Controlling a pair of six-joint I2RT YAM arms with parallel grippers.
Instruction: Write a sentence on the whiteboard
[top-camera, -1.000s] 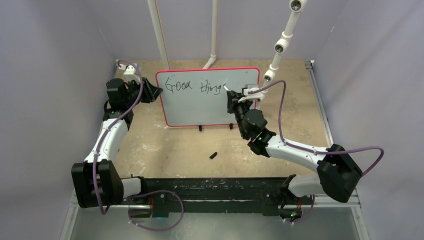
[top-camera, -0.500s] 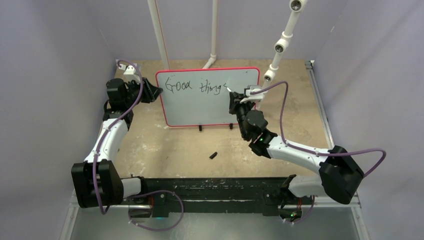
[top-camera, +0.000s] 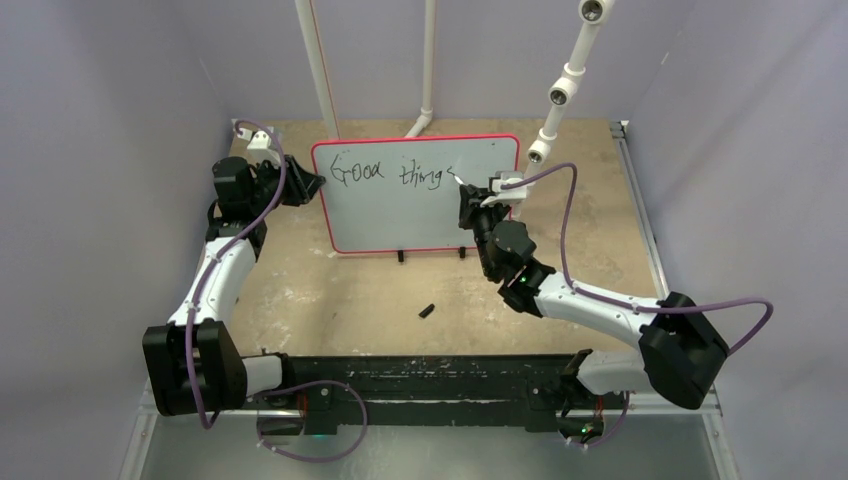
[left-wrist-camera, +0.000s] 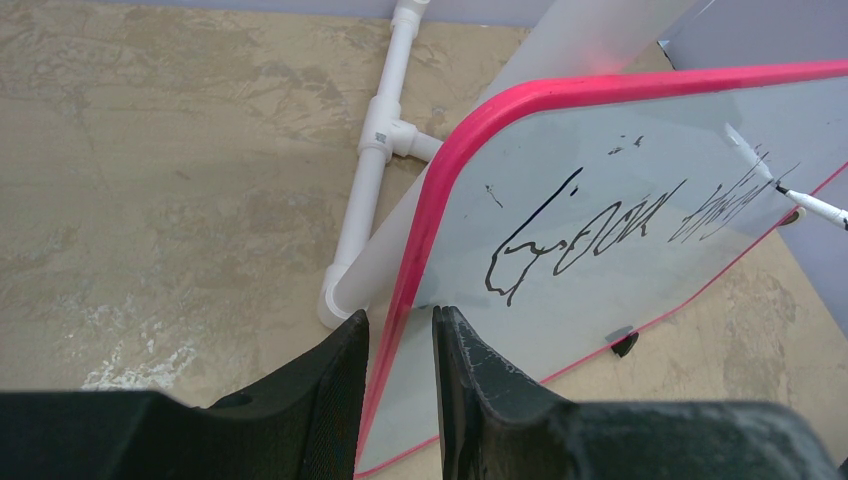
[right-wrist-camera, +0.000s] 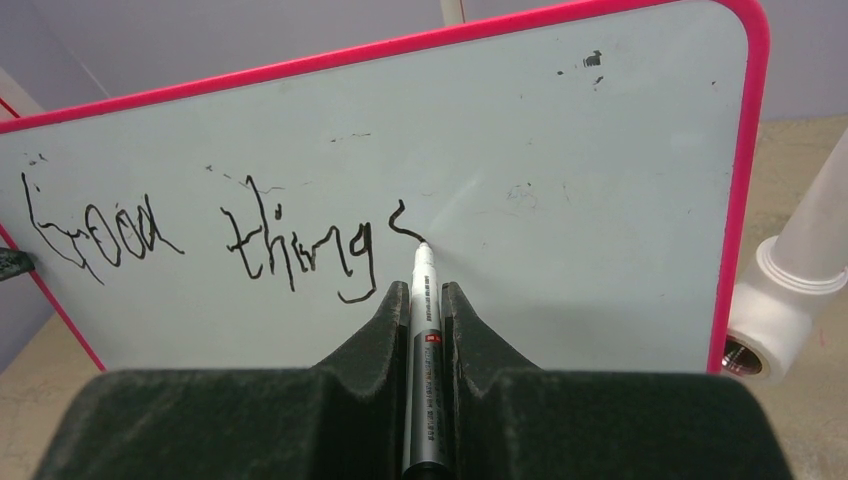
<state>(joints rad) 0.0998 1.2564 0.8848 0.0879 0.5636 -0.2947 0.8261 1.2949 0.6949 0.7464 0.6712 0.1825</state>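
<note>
The whiteboard (top-camera: 420, 205) stands upright on small black feet, its red-pink rim (left-wrist-camera: 470, 130) showing in both wrist views. The sentence (right-wrist-camera: 240, 245) reads "Good thing" plus a started stroke, in one line. My left gripper (left-wrist-camera: 400, 320) is part open around the board's left rim, one finger on each face. My right gripper (right-wrist-camera: 425, 290) is shut on a silver and white marker (right-wrist-camera: 424, 320), its black tip touching the board right after the "g". In the top view the right gripper (top-camera: 468, 200) is at the board's right part, the left gripper (top-camera: 310, 185) at its left edge.
A small black cap (top-camera: 427, 311) lies on the tan table in front of the board. White pipe stands (top-camera: 318, 70) rise behind the board, and a jointed white pipe (top-camera: 560, 90) stands at the back right. Purple walls close in the sides.
My right gripper has shifted slightly right along the board with the marker, and a new curved stroke has appeared after "thing". The left arm and the board have not moved.
</note>
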